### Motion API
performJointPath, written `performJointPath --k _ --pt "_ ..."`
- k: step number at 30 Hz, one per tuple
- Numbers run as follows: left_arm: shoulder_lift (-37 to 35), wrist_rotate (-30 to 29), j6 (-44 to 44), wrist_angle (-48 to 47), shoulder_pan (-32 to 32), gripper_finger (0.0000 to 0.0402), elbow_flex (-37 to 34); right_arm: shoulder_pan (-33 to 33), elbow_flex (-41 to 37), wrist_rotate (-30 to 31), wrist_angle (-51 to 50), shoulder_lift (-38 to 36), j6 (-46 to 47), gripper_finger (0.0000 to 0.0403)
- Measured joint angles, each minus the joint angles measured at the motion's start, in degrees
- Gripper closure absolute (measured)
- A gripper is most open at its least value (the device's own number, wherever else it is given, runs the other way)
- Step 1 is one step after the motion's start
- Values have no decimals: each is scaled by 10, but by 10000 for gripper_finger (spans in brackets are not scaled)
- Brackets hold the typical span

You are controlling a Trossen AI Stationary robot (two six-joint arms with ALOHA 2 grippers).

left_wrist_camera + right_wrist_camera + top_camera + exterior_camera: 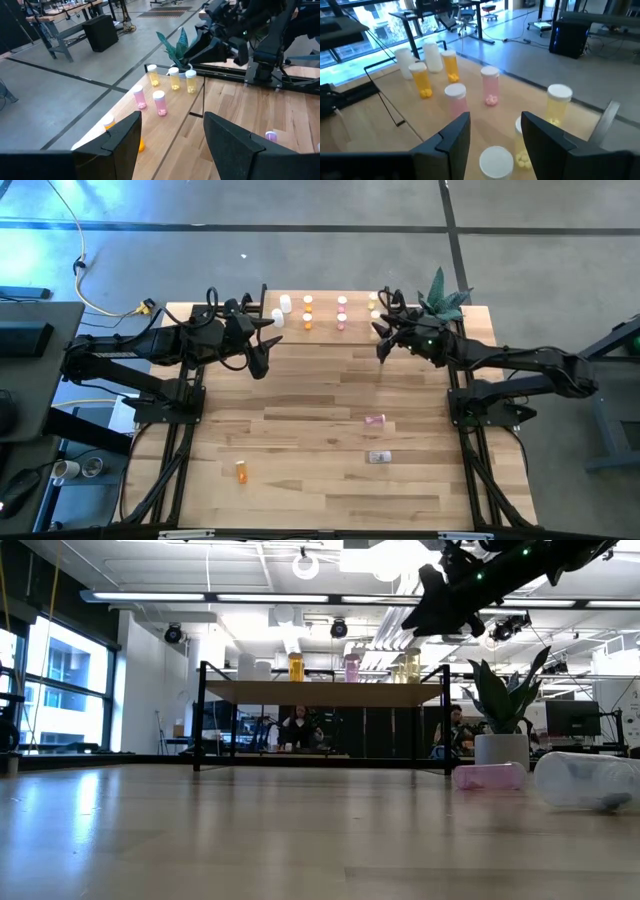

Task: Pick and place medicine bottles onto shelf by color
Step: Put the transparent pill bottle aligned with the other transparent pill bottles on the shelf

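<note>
The shelf stands at the table's far edge. Medicine bottles stand upright on it in rows by color: white, orange, pink and yellow. My right gripper hovers open over the shelf's yellow end. A yellow bottle stands below, between its fingers. My left gripper hangs open off the shelf's left end, with nothing between its fingers. A pink bottle and a clear one lie on their sides on the table. An orange one is near the front.
A potted plant stands at the far right corner beside the shelf, close to my right arm. Bare tabletop spreads between the shelf and the loose bottles. In the low view, people sit in the room behind the shelf.
</note>
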Motion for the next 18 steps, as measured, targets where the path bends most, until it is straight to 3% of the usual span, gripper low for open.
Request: performJointPath --k 12,18 --pt "-21 3 -11 0 -5 197 0 44 0 1 1 -59 -8 237" --pt "-50 48 -75 -58 -5 197 0 91 25 4 -9 -59 -12 238"
